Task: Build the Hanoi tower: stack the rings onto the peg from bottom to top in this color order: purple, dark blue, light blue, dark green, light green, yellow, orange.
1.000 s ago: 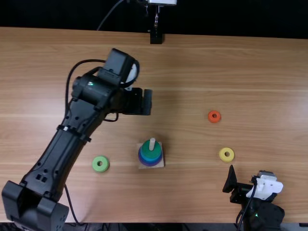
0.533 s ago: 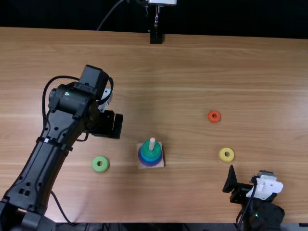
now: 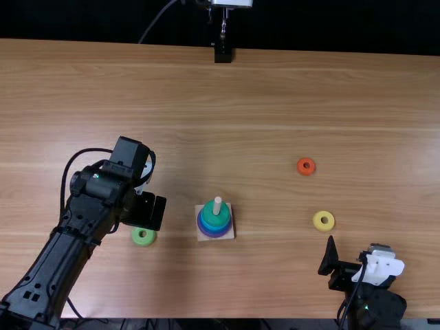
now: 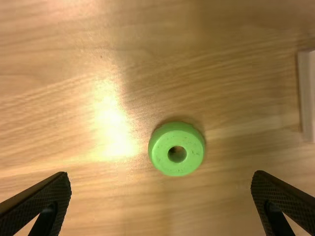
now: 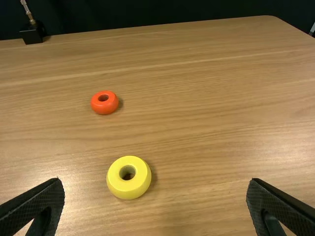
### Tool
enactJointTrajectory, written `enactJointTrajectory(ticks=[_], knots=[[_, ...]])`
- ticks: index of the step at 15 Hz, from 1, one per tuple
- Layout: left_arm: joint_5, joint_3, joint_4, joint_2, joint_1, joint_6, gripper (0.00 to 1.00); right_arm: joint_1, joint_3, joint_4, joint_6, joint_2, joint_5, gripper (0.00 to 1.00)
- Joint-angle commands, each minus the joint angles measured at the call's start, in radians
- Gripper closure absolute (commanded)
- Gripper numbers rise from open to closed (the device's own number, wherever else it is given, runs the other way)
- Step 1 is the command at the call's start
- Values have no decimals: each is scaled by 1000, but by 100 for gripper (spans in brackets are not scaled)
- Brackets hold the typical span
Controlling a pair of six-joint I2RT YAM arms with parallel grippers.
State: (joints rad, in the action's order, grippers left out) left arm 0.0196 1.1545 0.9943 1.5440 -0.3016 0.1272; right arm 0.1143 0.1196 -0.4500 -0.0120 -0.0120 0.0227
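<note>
Peg (image 3: 217, 203) = landmark, up out of its base (image 3: 204, 237). Dark green ring (image 3: 215, 220) on top of the stack round it, blue to purple bands below; can't split the lowest ones for certain, but colors look consistent with the ordered build, so light green should be next. Light green ring (image 4: 177, 166) flat on the table (image 3: 275, 103), left of the peg and a little nearer the table's near edge. Left gripper (image 4: 161, 178) is over that side of the peg, fingers wide apart, nothing between them, the ring sitting within their span in the wrist view; reads as lining up for a pick, spread so the fingers can go down either side. Yellow ring (image 5: 129, 190) right of the peg, well apart; orange ring (image 5: 104, 109) also right of it, farther from the near edge. Both lie loose, presumably parked because they go on last. Right gripper (image 5: 155, 182) is right of the peg by the near edge, fingers spread, empty, pointed toward yellow and orange; likely waiting its turn on that side. Brands, labels: none seen on rings or base, no writing to log.
</note>
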Motion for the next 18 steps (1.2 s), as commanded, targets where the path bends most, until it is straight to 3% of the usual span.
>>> enactJointTrajectory(ticks=[1,5,8,18], knots=[[4,-56,-41,-61,-8,-15,0,8,-107,-59,1,12,10,0],[2,-208,-153,-117,-11,-11,0,8,-107,-59,1,12,10,0],[4,-294,-199,-125,-51,-11,0,8,-107,-59,1,12,10,0],[2,-225,-195,57,-62,-13,0,8,-107,-59,1,12,12,0]])
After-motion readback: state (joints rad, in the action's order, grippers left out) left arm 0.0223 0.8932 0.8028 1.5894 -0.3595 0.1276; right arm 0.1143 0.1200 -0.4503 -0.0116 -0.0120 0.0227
